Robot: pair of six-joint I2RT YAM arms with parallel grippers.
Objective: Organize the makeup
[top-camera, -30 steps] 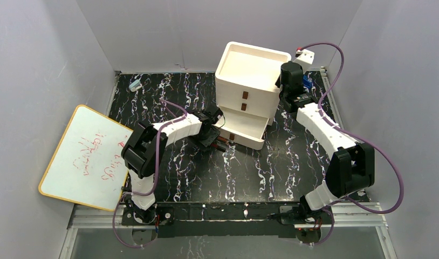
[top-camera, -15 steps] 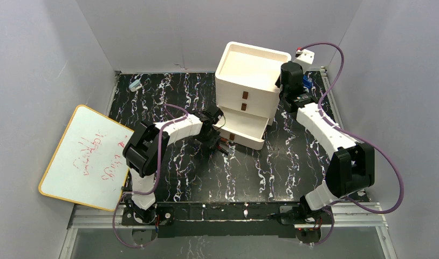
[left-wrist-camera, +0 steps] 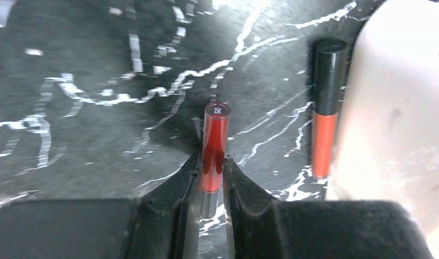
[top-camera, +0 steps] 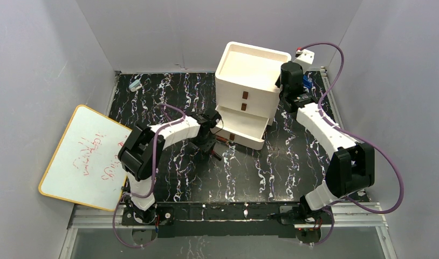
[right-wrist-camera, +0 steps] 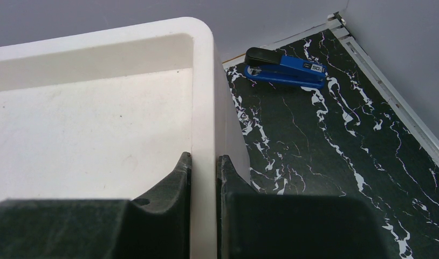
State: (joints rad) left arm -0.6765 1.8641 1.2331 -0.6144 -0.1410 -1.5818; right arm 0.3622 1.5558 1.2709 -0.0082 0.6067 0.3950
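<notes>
One red tube (left-wrist-camera: 214, 145) — pinched by left jaws (orange tube (left-wrist-camera: 325, 108) beside).

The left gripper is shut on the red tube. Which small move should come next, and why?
Probably lift the red tube slightly: the left gripper pinches it low at the table, and the open bottom drawer waits beside it.

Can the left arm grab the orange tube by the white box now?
Probably not yet. The jaws of the left arm are shut on the red tube, so they're full. The orange tube lies close, uncovered, beside the white box.
</notes>
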